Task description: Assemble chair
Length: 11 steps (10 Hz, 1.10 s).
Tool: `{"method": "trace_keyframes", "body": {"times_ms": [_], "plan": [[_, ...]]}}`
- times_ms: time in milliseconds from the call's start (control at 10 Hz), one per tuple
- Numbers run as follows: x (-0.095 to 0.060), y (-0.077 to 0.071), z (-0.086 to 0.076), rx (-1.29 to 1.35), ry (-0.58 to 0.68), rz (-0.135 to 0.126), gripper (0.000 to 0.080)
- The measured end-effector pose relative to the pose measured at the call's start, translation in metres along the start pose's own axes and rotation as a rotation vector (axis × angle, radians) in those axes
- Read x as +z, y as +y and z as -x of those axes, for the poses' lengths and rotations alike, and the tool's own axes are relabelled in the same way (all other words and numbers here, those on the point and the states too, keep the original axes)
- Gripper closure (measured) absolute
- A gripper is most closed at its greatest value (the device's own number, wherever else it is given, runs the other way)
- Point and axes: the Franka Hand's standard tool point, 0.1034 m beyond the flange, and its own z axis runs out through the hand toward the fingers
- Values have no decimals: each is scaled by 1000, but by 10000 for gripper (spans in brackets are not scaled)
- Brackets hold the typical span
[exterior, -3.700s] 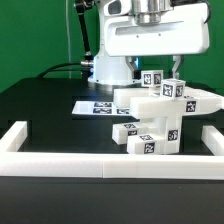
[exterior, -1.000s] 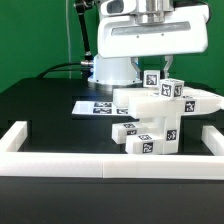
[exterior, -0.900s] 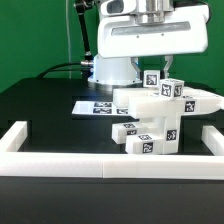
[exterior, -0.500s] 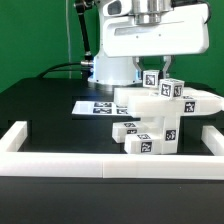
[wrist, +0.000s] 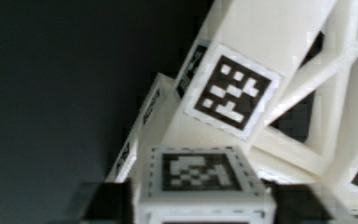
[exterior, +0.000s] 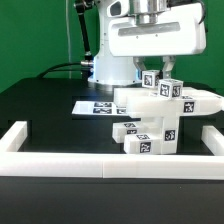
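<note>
The partly built white chair (exterior: 165, 112) stands right of the table's centre in the exterior view, a stack of blocky tagged parts. A tagged leg post (exterior: 152, 79) sticks up from its top. My gripper (exterior: 152, 68) hangs straight over that post, mostly hidden under the wide white wrist housing. In the wrist view the post's tagged end (wrist: 197, 172) lies between my dark fingers (wrist: 119, 200), and the gripper (wrist: 197, 203) straddles it with the jaws open, just off the post's sides. Another tagged chair face (wrist: 233, 88) and slanted white bars lie beyond it.
The marker board (exterior: 93, 106) lies flat behind the chair on the exterior view's left. A low white border rail (exterior: 60, 166) runs along the table's front and sides. The robot's base (exterior: 108, 68) stands at the back, with cables on the green backdrop side.
The jaws have narrowed around the leg post. The wrist housing has stayed in place. The chair has turned slightly.
</note>
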Motion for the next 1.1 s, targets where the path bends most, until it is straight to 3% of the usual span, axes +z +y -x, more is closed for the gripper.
{"method": "trace_keyframes", "body": {"times_ms": [100,200,300,1100], "plan": [[0,0,0,-24,0,1,304],[1,0,1,-89,1,4,183],[3,3,-1,-230,-1,6,160],[2,1,0,-815,0,16,151]]}}
